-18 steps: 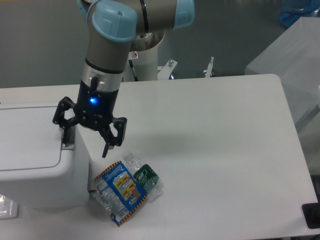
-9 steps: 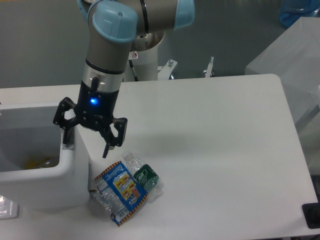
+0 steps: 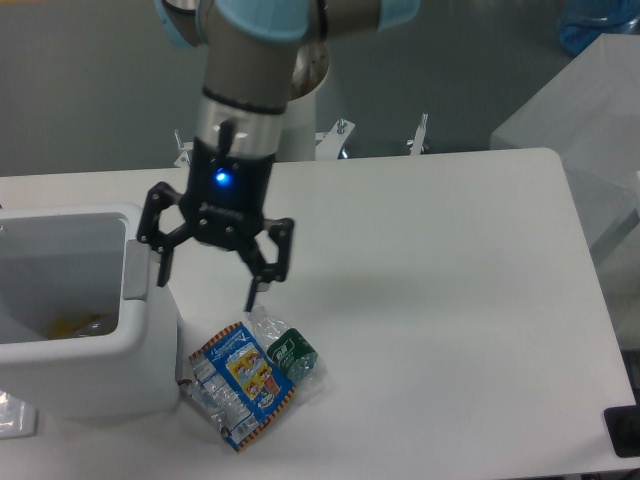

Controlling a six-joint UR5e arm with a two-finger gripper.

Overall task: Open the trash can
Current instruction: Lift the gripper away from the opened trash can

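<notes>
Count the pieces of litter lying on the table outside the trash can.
At least 3: a snack wrapper by the trash can, a crushed bottle just right of it, partly beneath it, and another crushed bottle under the wrapper's left side. More could be hidden under them.

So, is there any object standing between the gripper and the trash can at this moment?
Nothing visible does. The gripper hangs open just beside the trash can, near its grey push-strip. The snack wrapper and crushed bottles lie lower on the table, out of the way.
</notes>
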